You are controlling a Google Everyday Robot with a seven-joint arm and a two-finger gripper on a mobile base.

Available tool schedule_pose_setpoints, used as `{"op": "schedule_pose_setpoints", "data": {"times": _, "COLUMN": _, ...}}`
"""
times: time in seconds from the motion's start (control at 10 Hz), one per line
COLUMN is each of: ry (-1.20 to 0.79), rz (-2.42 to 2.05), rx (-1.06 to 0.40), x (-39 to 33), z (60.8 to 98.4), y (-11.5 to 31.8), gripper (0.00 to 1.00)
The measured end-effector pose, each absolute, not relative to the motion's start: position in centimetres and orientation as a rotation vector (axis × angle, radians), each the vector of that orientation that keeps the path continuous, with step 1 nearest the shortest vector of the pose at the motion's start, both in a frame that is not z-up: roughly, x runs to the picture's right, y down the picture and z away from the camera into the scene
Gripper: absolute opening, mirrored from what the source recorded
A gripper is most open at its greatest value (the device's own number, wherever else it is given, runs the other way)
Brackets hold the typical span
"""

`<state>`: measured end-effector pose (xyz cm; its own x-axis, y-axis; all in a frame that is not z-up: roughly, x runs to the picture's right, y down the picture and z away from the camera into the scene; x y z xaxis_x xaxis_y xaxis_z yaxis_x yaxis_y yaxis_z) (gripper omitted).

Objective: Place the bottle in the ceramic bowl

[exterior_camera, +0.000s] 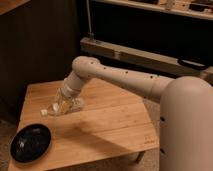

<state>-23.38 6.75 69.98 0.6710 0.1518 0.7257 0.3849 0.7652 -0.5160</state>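
Note:
My gripper (64,105) hangs over the left part of the wooden table (110,127), shut on the bottle (56,109). The bottle is small and clear-whitish, and it lies nearly level in the grip with its white cap pointing left. It is held well above the tabletop. The ceramic bowl (30,142) is a wide, shallow, glossy black dish at the table's front left corner. It sits below and to the left of the bottle, and nothing shows inside it.
My white arm (125,80) reaches in from the right, with its bulky base (187,130) filling the right side. A dark wall stands behind the table, and a metal shelf frame (140,55) runs along the back right.

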Motion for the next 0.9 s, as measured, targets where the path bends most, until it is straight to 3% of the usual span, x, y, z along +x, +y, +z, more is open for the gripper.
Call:
{"op": "schedule_pose_setpoints", "data": {"times": 0.5, "ry": -0.880, "rz": -0.160, "rx": -0.711, "x": -24.0, "z": 69.7, "y": 6.7, "gripper": 0.00}}
{"op": "schedule_pose_setpoints", "data": {"times": 0.9, "ry": -1.032, "rz": -0.245, "rx": -0.727, "x": -30.6, "z": 67.1, "y": 7.8, "gripper": 0.00}}
